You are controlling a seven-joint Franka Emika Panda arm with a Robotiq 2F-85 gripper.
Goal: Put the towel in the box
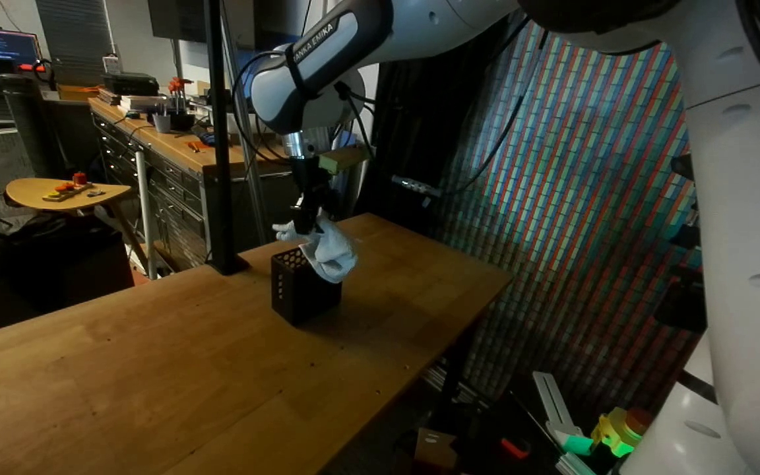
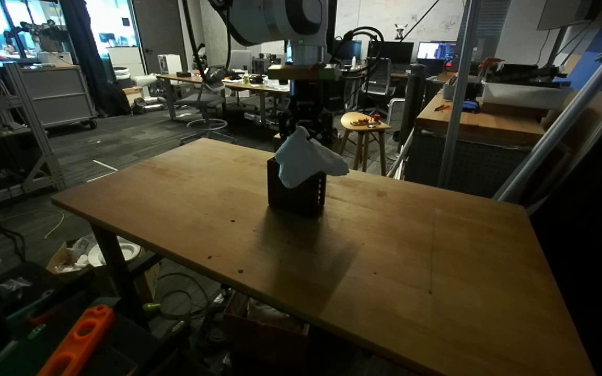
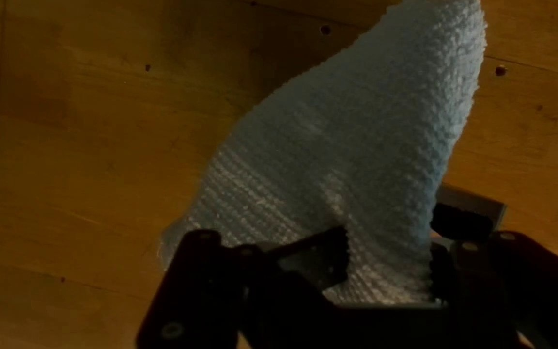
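Observation:
The pale towel [image 1: 332, 254] hangs rumpled from my gripper [image 1: 311, 227], which is shut on it just above the dark box [image 1: 302, 297]. In an exterior view, folds of the towel [image 2: 303, 159] drape in front of the upper part of the box [image 2: 296, 201], and a loose end sticks out past its side. The towel [image 3: 356, 135] fills the middle of the wrist view, pinched between the black fingers. Only a corner of the box [image 3: 475, 201] peeks out beside the cloth there. Most of the box's opening is hidden by cloth; whether the towel touches the rim, I cannot tell.
The box stands on a wooden table [image 1: 175, 369]. A black upright post [image 1: 220, 165] rises at the table's edge near the box. Beyond the table are a workbench [image 1: 149, 135] with tools and a small stool [image 2: 363, 122] with toys on it.

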